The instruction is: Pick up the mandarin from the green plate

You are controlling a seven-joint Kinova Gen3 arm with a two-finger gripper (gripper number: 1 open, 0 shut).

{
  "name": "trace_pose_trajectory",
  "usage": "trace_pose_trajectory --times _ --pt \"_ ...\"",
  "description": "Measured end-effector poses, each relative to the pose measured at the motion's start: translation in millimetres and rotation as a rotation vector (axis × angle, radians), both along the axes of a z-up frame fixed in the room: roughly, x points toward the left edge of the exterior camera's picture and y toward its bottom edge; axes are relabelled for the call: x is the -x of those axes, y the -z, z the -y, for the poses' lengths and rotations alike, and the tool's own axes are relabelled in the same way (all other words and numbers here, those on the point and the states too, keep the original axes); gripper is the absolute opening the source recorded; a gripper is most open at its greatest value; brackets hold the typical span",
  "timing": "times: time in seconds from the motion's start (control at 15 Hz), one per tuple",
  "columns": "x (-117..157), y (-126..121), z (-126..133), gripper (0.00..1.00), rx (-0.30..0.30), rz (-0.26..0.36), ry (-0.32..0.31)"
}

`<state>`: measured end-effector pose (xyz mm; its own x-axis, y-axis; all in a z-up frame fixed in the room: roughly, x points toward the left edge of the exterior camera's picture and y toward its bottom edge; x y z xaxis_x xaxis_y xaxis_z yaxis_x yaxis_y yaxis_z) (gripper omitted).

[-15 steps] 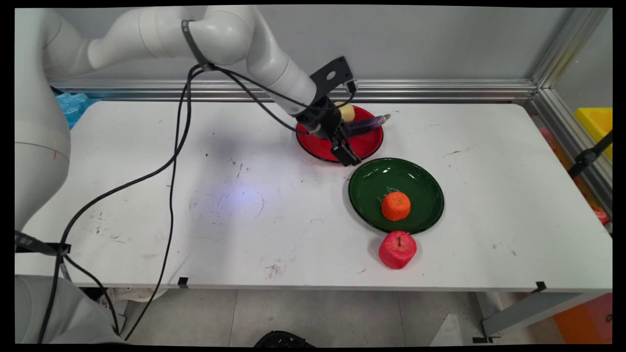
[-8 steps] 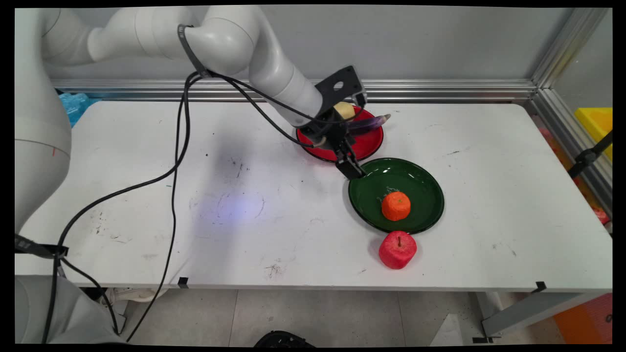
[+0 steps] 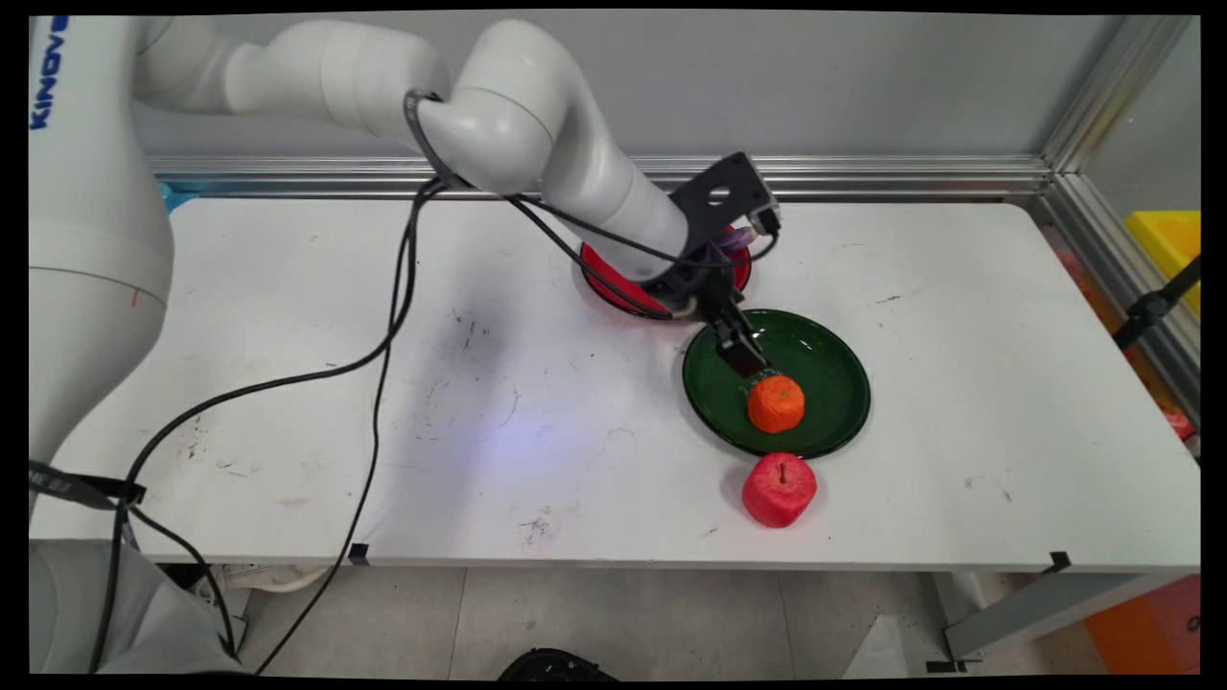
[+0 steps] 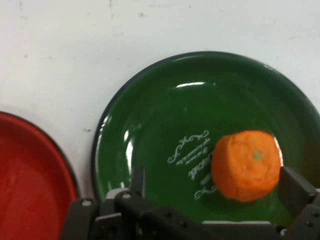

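My end effector (image 3: 754, 369) over green plate (image 3: 832, 359), centre-right of frame.
Fingers apart, empty; orange (image 4: 246, 165) between them, ungrasped.

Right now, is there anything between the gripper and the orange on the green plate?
Nothing visible. The gripper hangs over the green plate, right beside the orange. In the hand view the fingers stand apart with the orange between them, and only bare plate shows around it. The red apple sits off the plate, on the orange's far side.

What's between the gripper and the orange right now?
Nothing: in the hand view only bare green plate floor lies between the open gripper and the orange; the main view agrees.
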<state>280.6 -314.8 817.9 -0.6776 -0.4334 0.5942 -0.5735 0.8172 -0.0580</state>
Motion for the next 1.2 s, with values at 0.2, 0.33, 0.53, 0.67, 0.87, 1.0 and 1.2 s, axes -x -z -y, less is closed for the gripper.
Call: trace_pose_trajectory --times 0.2,0.33,0.53,0.67,0.87,1.0,1.2 --pt "12.1 9.1 -3.2 1.00 -0.005 -0.012 -0.019" --pt "19.0 16.6 -6.4 1.00 -0.010 -0.018 -0.031" --pt "27.2 27.9 -11.2 1.00 -0.016 -0.024 -0.044" --pt "30.7 33.4 -13.3 1.00 -0.017 -0.025 -0.047" --pt "36.0 42.3 -16.1 1.00 -0.014 -0.024 -0.042" --pt "38.8 47.6 -17.1 1.00 -0.009 -0.021 -0.033" --pt "41.5 56.2 -18.4 1.00 -0.003 -0.015 -0.021"
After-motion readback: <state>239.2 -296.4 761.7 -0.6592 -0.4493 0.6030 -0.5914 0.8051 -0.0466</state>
